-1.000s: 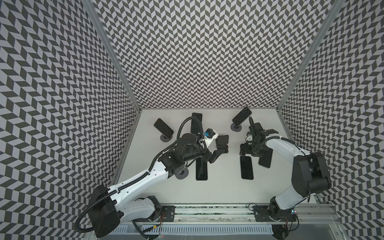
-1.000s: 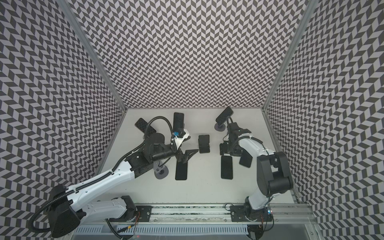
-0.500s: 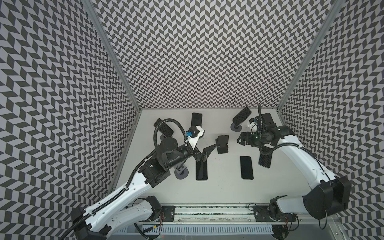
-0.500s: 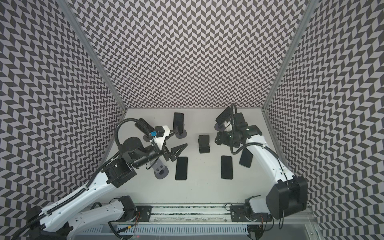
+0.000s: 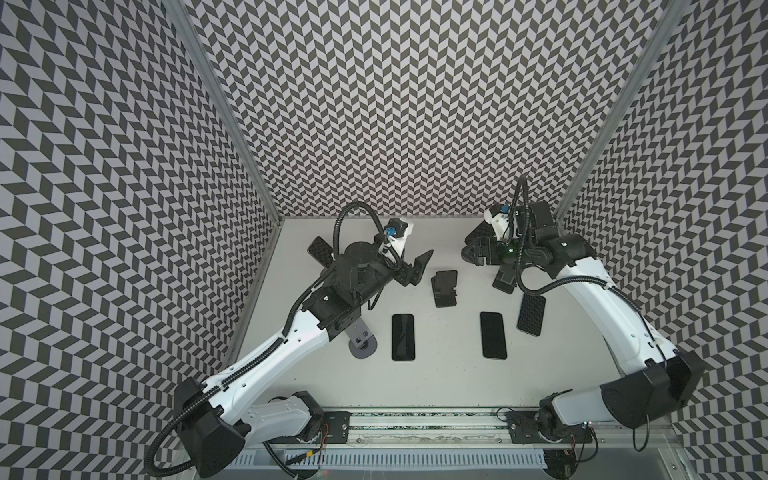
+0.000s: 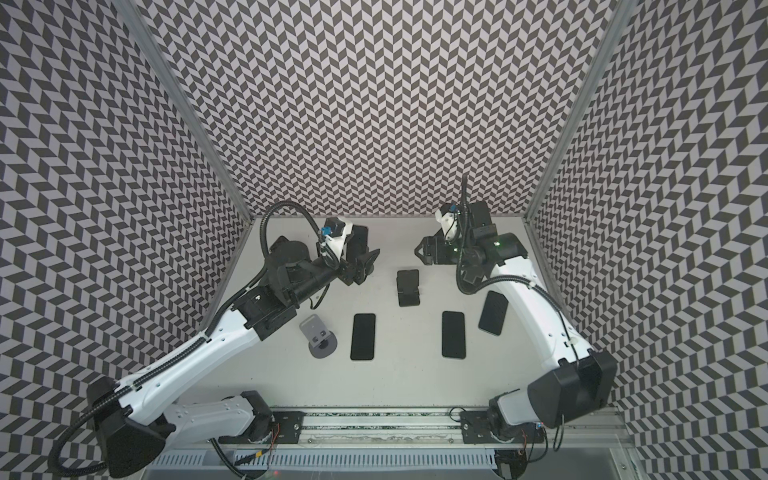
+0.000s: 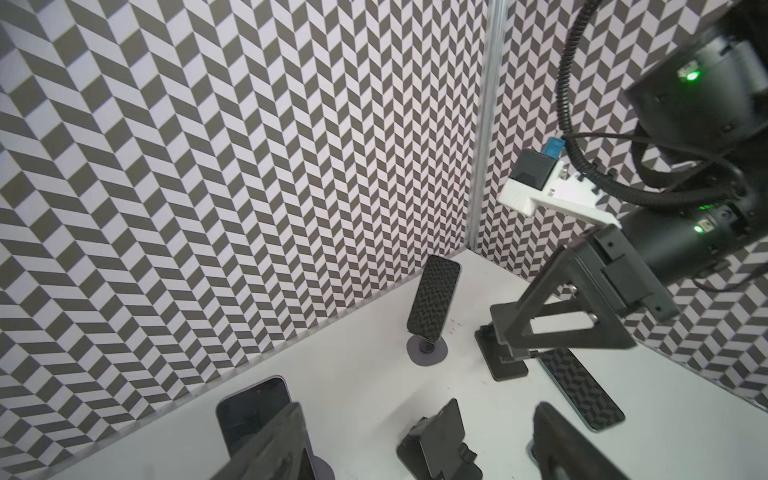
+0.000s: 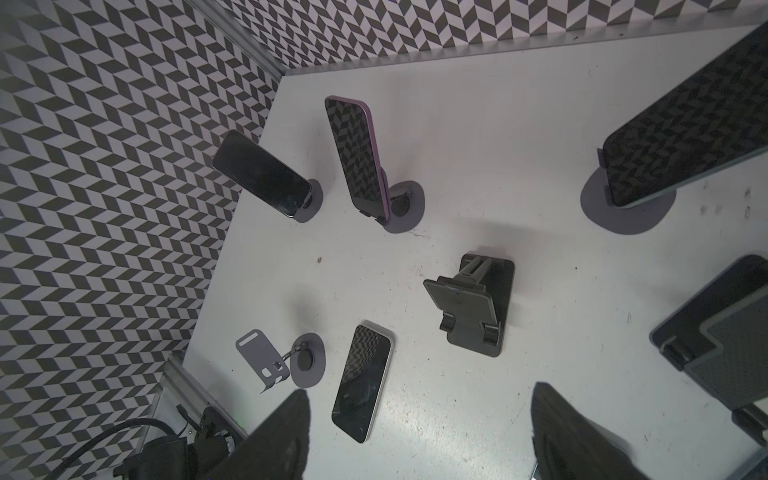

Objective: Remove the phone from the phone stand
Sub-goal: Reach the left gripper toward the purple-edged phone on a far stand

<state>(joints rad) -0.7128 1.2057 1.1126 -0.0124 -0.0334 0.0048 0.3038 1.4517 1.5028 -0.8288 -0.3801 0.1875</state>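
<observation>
Hovering now: left gripper [image 6: 365, 266] spread, empty, just beside purple-edged phone [image 8: 357, 158] leaning on round stand [image 8: 405, 208], far back. Also right gripper [image 8: 422, 392]: spread, empty. Danger: off-centre pinch could tip stand, or stand lifts with phone.

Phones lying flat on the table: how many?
3 phones. One beside the empty grey stand, one right of centre, one near the right arm. The arms may hide more.

No readable text — neither on phones [image 8: 362, 382] nor stands [image 8: 473, 307]
</observation>
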